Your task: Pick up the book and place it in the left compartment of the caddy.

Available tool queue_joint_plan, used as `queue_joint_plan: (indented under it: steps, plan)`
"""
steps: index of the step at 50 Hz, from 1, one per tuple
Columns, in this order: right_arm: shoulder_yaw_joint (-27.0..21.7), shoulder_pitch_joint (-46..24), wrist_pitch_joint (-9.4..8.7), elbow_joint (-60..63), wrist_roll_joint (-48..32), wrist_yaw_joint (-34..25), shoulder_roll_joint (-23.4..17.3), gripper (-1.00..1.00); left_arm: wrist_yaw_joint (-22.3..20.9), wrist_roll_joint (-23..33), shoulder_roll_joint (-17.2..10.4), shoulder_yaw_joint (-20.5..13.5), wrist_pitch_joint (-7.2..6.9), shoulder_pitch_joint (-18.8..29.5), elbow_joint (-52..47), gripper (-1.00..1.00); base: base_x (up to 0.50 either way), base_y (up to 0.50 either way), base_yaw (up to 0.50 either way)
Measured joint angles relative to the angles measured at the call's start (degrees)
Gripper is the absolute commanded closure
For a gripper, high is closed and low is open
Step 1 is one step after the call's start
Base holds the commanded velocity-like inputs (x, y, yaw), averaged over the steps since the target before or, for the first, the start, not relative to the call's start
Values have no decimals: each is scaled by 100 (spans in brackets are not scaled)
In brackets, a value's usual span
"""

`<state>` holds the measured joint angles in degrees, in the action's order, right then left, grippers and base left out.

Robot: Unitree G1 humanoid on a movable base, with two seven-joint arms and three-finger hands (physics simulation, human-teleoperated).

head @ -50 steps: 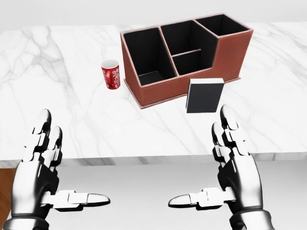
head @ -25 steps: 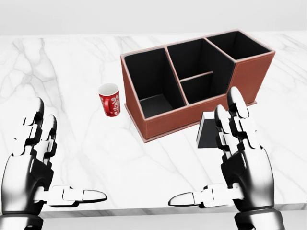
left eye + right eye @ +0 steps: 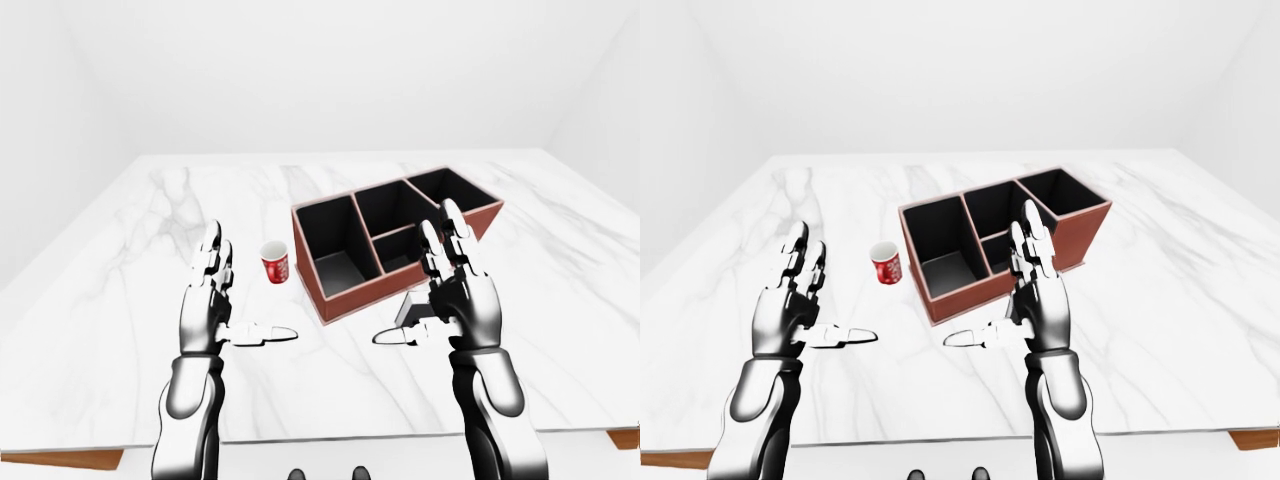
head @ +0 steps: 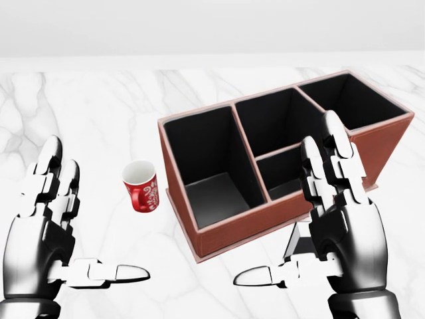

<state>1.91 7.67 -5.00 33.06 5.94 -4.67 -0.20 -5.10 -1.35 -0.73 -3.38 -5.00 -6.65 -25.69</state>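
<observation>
The brown caddy (image 4: 247,230) with black compartments stands on the white marble table (image 4: 93,113); its left compartment (image 4: 207,166) holds nothing. The dark book (image 4: 300,243) stands by the caddy's near wall, mostly hidden behind my right hand; the left-eye view shows its edge (image 3: 411,310). My right hand (image 4: 287,203) is open, fingers raised, thumb pointing left, just before the book and not gripping it. My left hand (image 4: 93,212) is open and empty at the lower left, below the cup.
A red and white cup (image 4: 141,187) stands left of the caddy, between it and my left hand. The table's near edge (image 3: 330,440) shows in the left-eye view, with the table stretching wide on both sides.
The camera has moved closer to the table, so the caddy and cup look larger and lower. My right hand now covers most of the book. Both hands stay open.
</observation>
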Motion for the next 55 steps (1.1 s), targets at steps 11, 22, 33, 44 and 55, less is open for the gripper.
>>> queue_joint_plan:
  steps: [11,22,33,44,55]
  plan:
    - [46,12,0,9,-82,24,-6,-100,0,6,8,21,0,-49,-5,-100,46,-1,0]
    - [105,41,0,19,-219,8,-21,-100,-9,-1,10,21,0,-73,-5,-100,0,0,0]
    - [-164,120,0,214,-1263,-491,-313,-100,-12,-3,8,6,0,-69,-4,-100,0,0,0]
    - [-1004,350,567,282,-2968,-1638,-454,-100,3,18,13,35,0,-86,-47,-100,0,0,0]
    - [-1595,368,1000,-156,-4429,-1806,-497,-100,12,32,22,62,0,-125,-139,-100,0,0,0]
